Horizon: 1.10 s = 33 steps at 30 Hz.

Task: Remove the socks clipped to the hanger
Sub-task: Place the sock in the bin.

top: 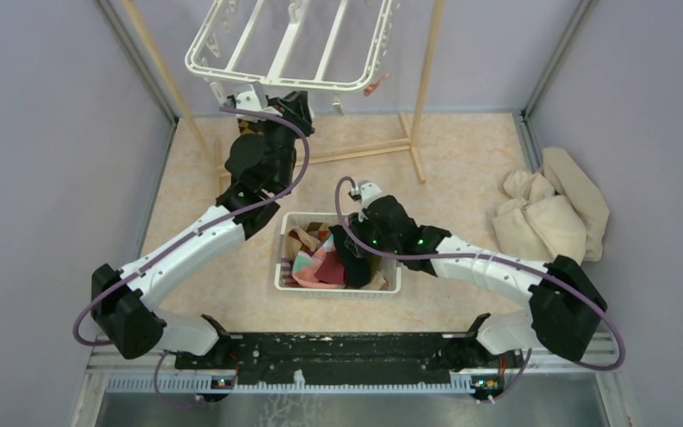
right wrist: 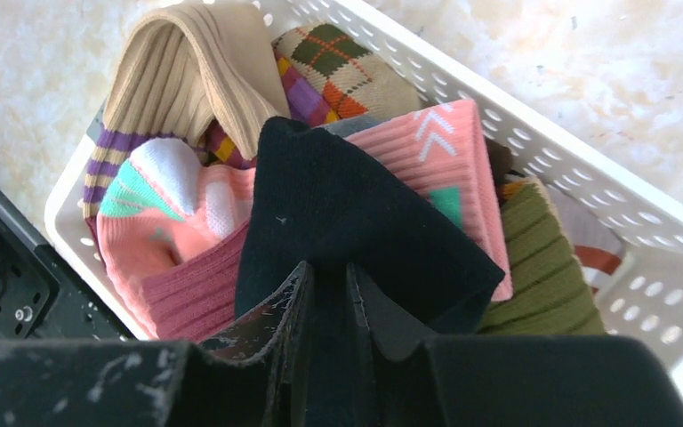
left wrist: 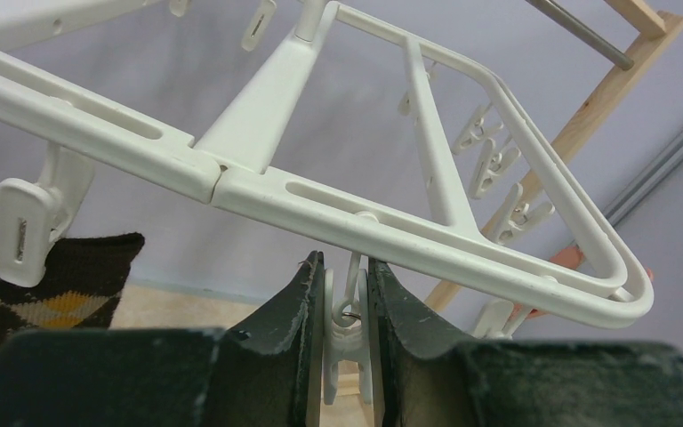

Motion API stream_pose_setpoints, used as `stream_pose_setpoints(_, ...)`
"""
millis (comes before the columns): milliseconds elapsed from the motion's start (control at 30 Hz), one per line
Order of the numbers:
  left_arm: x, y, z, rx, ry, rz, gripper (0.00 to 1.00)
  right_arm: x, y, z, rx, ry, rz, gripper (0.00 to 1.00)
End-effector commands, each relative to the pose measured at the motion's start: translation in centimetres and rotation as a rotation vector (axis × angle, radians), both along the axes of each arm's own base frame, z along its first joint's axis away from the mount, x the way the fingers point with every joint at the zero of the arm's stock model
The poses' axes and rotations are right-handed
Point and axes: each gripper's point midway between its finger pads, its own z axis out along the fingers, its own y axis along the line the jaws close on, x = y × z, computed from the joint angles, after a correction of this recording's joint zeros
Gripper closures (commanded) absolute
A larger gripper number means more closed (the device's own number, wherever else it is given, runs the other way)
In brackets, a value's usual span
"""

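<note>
Top external: beige tabletop (top: 471, 196), lilac walls (top: 44, 133)

A lab cell: lavender walls (top: 36, 133), aluminium framing (top: 556, 55).

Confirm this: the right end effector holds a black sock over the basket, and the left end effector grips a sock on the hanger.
Not quite. The left end effector grips a white clip on the hanger, not a sock; the left wrist view shows it. The right end effector does hold the black sock over the basket.
</note>
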Motion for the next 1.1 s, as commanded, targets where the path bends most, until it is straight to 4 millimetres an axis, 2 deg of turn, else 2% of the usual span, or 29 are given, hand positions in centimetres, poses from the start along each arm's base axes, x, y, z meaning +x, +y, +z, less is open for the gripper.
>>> stream_pose_setpoints(0, 0.2, 0.4, 1.2, 0.033, -0.022, 0.061, 0.87, 0.4, 2.6, 1.5, 0.1, -0.007, 0.047, 0.8)
stream_pose_setpoints(133, 0.5, -0.1, 1.8, 0.037, -0.036, 0.066, 0.86, -0.7, 2.9, 0.1, 0.112, 0.032, 0.075, 0.81)
stream_pose_setpoints(300, 0.8, -1.2, 2.2, 0.044, -0.048, 0.048, 0.67, -1.9, 3.4, -1.8, 0.091, 0.075, 0.108, 0.81)
stream_pose_setpoints(500, 1.0, -2.1, 2.2, 0.056, -0.057, 0.039, 0.62, -3.4, 4.1, -4.1, 0.086, 0.131, 0.137, 0.82)
stream_pose_setpoints(733, 1.0, -3.1, 2.8, 0.08, -0.09, 0.001, 0.49, -5.1, 5.1, -6.4, 0.073, 0.19, 0.174, 0.82)
stream_pose_setpoints(933, 0.1, -4.8, 3.2, 0.138, -0.12, -0.109, 0.36, -5.6, 5.0, -6.2, 0.068, 0.199, 0.193, 0.73)
stream_pose_setpoints(1067, -0.9, -6.2, 2.8, 0.188, -0.142, -0.203, 0.32, -5.5, 4.6, -4.4, 0.084, 0.167, 0.186, 0.67)
